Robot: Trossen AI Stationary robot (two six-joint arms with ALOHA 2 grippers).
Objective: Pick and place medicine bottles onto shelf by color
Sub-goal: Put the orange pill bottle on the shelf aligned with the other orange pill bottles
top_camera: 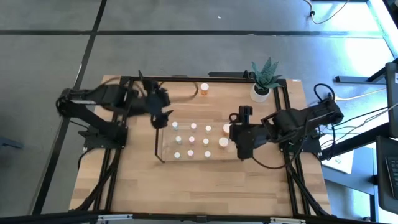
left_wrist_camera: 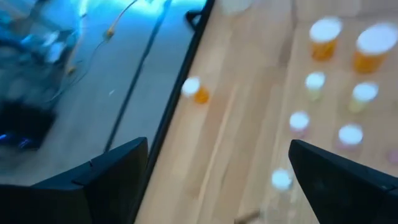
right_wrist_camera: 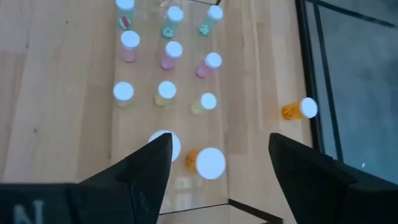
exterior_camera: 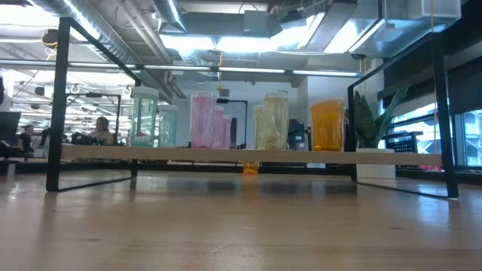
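Note:
The clear shelf [top_camera: 199, 142] stands mid-table with several white-capped medicine bottles on it in rows: greenish [right_wrist_camera: 174, 18], pinkish [right_wrist_camera: 171, 53], yellowish [right_wrist_camera: 165, 92] and orange [right_wrist_camera: 210, 163]. One orange bottle [top_camera: 204, 89] sits alone on the table near the far edge. My left gripper [top_camera: 163, 111] hangs open above the shelf's left far corner with nothing between its fingers. My right gripper [right_wrist_camera: 214, 180] hangs open over the shelf's right end, above the orange bottles and clear of them. Neither gripper shows in the low view.
A potted plant in a white pot [top_camera: 261, 92] stands at the table's far right corner. Black frame rails [top_camera: 124, 155] run along the table's sides. Bare wood [top_camera: 199, 186] lies between the shelf and the near edge.

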